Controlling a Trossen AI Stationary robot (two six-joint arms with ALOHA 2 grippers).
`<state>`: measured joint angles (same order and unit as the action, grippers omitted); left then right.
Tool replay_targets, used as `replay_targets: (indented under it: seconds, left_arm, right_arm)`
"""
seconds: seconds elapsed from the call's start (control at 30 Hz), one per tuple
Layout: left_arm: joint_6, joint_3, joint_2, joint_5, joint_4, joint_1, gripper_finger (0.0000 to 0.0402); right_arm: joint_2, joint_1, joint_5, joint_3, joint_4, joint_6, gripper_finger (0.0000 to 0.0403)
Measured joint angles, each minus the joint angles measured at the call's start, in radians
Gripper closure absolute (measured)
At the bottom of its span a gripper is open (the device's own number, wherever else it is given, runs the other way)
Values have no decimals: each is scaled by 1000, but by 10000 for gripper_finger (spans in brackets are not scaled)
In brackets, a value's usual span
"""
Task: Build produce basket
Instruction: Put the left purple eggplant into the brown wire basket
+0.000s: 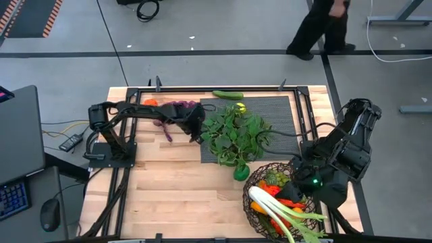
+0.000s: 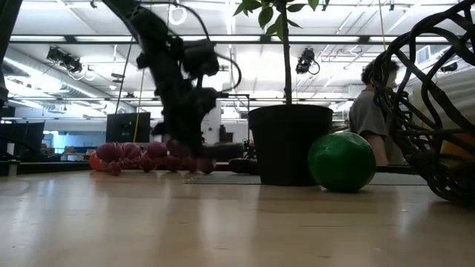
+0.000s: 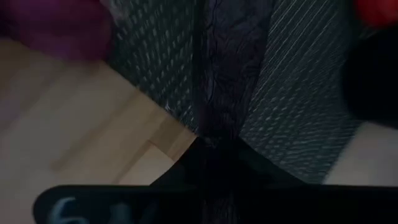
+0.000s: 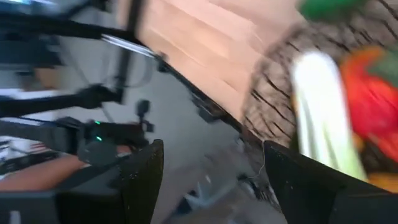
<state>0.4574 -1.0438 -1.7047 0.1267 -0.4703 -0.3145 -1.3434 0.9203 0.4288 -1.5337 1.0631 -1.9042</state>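
My left gripper [image 1: 195, 135] [image 3: 211, 146] is shut at the left edge of the black ribbed mat [image 1: 277, 111], beside the potted plant [image 1: 233, 135]. A dark purple eggplant [image 3: 227, 74] runs out from its fingertips. Purple grapes [image 1: 177, 106] [image 2: 133, 154] and an orange tomato [image 1: 151, 102] lie on the table at the far left. A cucumber [image 1: 227, 94] and a lemon [image 1: 241, 108] lie farther back. The wire basket [image 1: 255, 202] at the near right holds a leek [image 1: 270, 202], green grapes and red and orange pieces. My right gripper [image 1: 307, 177] [image 4: 211, 180] hangs open above the basket's far right rim. My left gripper pinches the near end of the dark purple eggplant [image 3: 217, 134] between its two fingers, slanting down from the table's left. The eggplant runs away from the fingertips over the mat [image 3: 292, 81].
A green lime [image 1: 241, 173] [image 2: 341, 161] lies between the plant's black pot [image 2: 289, 144] and the basket. Bare wood lies in the near left part of the table. A person [image 1: 324, 27] stands on the floor beyond the far edge.
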Motion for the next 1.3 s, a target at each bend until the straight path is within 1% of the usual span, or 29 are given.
replay_targets:
  seconds: [0.1, 0.17, 0.27, 0.43, 0.53, 0.73, 0.97, 1.03, 1.17, 1.23, 1.3]
  left_arm:
    - [0, -75, 43, -6, -106, -9, 353]
    - [4, -122, 74, -23, -169, -8, 341]
    - [18, -194, 123, -47, -261, -1, 334]
    - [65, -300, 221, -66, -371, 21, 351]
    - [113, -350, 287, -81, -406, 40, 351]
    - [214, -430, 412, -145, -419, 114, 339]
    - [350, -498, 512, -240, -439, 249, 346]
    - [358, -515, 528, -263, -436, 292, 344]
    - [343, -547, 538, -325, -351, 396, 344]
    - [340, -549, 537, -353, -278, 447, 344]
    - [321, -549, 533, -367, -204, 487, 344]
  right_arm:
    - [23, 2, 83, 0, -75, 104, 128]
    - [39, 1, 109, 0, -127, 190, 129]
    - [60, 2, 113, 0, -206, 312, 132]
    - [88, 1, 114, 0, -306, 499, 137]
    - [100, -1, 117, 0, -351, 602, 139]
    - [122, -46, 162, 0, -427, 815, 140]
    - [141, -152, 201, 0, -548, 1060, 140]
    - [138, -184, 224, 0, -585, 1112, 140]
    - [112, -249, 268, 0, -621, 1169, 141]
    - [90, -285, 258, 0, -639, 1185, 141]
    - [65, -318, 216, 0, -682, 1197, 141]
